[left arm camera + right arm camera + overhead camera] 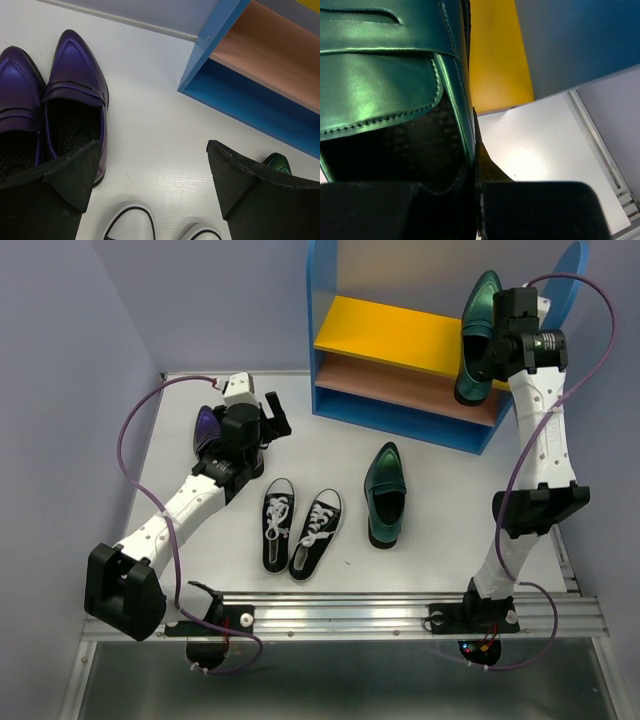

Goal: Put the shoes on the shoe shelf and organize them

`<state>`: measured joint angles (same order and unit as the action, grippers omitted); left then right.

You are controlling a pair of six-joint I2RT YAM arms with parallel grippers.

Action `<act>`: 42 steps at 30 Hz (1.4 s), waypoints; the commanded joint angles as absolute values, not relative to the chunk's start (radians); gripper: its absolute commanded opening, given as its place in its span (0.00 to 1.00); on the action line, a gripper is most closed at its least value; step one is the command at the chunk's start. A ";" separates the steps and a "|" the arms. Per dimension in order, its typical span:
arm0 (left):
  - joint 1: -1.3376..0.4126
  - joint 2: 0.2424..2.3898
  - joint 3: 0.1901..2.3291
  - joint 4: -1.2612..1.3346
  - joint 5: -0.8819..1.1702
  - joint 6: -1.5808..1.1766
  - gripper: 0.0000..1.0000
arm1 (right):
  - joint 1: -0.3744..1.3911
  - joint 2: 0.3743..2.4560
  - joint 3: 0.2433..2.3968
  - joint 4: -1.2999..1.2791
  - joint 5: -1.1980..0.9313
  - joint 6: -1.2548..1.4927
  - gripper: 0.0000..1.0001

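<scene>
My right gripper [482, 335] is shut on the side wall of a glossy green loafer [480, 332], holding it above the right end of the shoe shelf's yellow board [395, 332]. Up close, the held green loafer [385, 65] fills the left half of the right wrist view, its rim pinched between the pads, with the yellow board [495, 55] behind. The other green loafer [386, 492] lies on the table. Two black sneakers [298, 525] sit side by side to the left of it. My left gripper [272, 420] hangs open beside the purple shoes [55, 95], with nothing between its fingers [235, 175].
The shoe shelf [330, 320] stands at the back of the white table, its tan board [270, 60] and blue base showing in the left wrist view. A metal rail [400, 615] runs along the table's near edge. The sneaker toes [127, 220] lie just below the left jaws.
</scene>
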<state>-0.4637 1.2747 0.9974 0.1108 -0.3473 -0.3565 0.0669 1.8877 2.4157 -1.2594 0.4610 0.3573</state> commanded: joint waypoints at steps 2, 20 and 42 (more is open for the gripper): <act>-0.466 1.256 1.019 0.137 -0.348 -0.356 0.99 | 0.071 1.856 2.500 -1.137 0.566 0.353 0.01; -0.466 1.244 1.006 0.141 -0.354 -0.353 0.99 | 0.045 1.945 2.519 -1.049 0.508 0.370 0.01; -0.466 1.261 1.023 0.138 -0.351 -0.350 0.99 | -0.026 1.968 2.503 -0.996 0.440 0.382 0.25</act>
